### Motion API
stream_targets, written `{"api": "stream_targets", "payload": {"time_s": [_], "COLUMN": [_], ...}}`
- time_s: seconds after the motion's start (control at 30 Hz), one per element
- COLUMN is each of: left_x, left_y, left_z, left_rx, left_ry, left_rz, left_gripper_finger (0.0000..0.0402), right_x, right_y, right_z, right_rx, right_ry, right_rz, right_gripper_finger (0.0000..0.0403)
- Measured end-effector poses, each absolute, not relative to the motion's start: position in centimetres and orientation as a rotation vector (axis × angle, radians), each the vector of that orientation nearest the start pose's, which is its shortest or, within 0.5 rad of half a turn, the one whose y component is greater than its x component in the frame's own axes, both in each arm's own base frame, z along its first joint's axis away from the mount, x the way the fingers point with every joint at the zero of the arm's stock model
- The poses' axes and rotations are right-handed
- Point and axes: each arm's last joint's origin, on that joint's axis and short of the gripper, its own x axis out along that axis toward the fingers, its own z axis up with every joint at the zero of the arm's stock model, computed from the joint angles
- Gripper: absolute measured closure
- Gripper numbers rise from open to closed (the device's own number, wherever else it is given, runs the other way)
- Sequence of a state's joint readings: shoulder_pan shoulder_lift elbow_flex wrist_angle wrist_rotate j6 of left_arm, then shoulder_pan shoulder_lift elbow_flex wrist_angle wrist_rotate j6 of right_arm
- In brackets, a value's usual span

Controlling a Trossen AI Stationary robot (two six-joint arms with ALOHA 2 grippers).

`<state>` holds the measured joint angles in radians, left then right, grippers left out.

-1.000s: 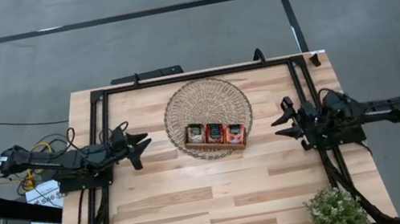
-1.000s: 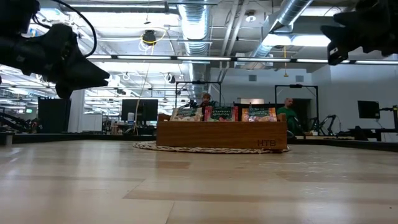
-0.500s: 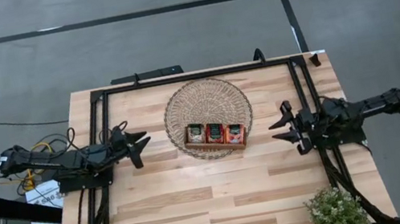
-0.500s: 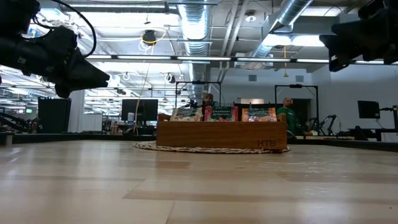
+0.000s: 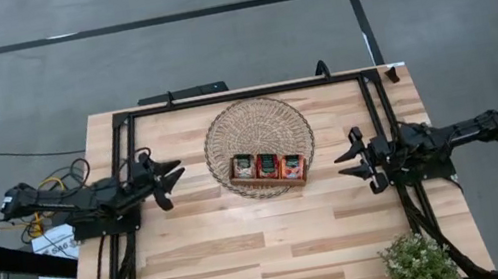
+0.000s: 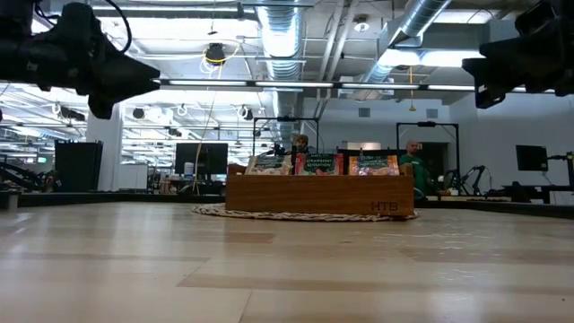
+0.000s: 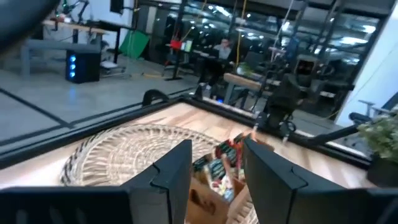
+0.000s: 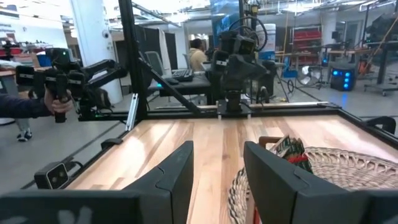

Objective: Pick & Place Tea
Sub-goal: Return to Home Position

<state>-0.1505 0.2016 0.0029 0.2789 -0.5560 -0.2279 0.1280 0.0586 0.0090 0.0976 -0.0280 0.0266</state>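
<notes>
Tea sachets [image 5: 268, 166], red and cream-green, stand upright in the three compartments of a brown wooden tray [image 5: 272, 182]. The tray rests on a round woven mat [image 5: 256, 118] in the middle of the table. In the low view the sachets [image 6: 314, 164] stick up above the tray wall [image 6: 318, 193]. My left gripper [image 5: 172, 185] hovers open to the left of the mat, pointing at the tray. My right gripper [image 5: 343, 164] hovers open to the right of it, also facing the tray. The left wrist view shows the sachets [image 7: 217, 169] beyond its fingers. The right wrist view shows them [image 8: 290, 152] too.
A black rail frame [image 5: 241, 94] runs along the table's far, left and right sides. A potted plant [image 5: 418, 263] stands at the near right corner. Bare wood lies between tray and near edge. People [image 8: 199, 53] are in the room beyond the table.
My left gripper has risen, staying open. My right gripper has sunk a little, still open. The tray and sachets have kept still.
</notes>
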Motion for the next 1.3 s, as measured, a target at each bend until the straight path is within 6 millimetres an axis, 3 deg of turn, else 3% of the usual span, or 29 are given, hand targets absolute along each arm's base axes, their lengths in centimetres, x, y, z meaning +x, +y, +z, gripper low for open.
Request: {"api": "stream_targets", "payload": {"time_s": [0.47,0.83,1.3], "left_x": [10.4,10.4,10.4], "left_y": [-0.2,-0.2,-0.2], "left_z": [16.2,16.1,16.1], "left_rx": [-0.257,-0.262,-0.261], "left_ry": [0.002,0.008,0.011], "left_rz": [0.335,0.339,0.34], "left_gripper_finger": [0.0268,0.0268,0.0268], "right_x": [9.9,9.9,9.9], "right_y": [1.7,1.7,1.7], "right_z": [17.0,17.0,17.0], "right_rx": [-0.086,0.101,0.105], "right_ry": [-0.05,-0.025,-0.025], "right_rz": [0.255,0.26,0.26], "right_gripper_finger": [0.0269,0.0269,0.0269]}}
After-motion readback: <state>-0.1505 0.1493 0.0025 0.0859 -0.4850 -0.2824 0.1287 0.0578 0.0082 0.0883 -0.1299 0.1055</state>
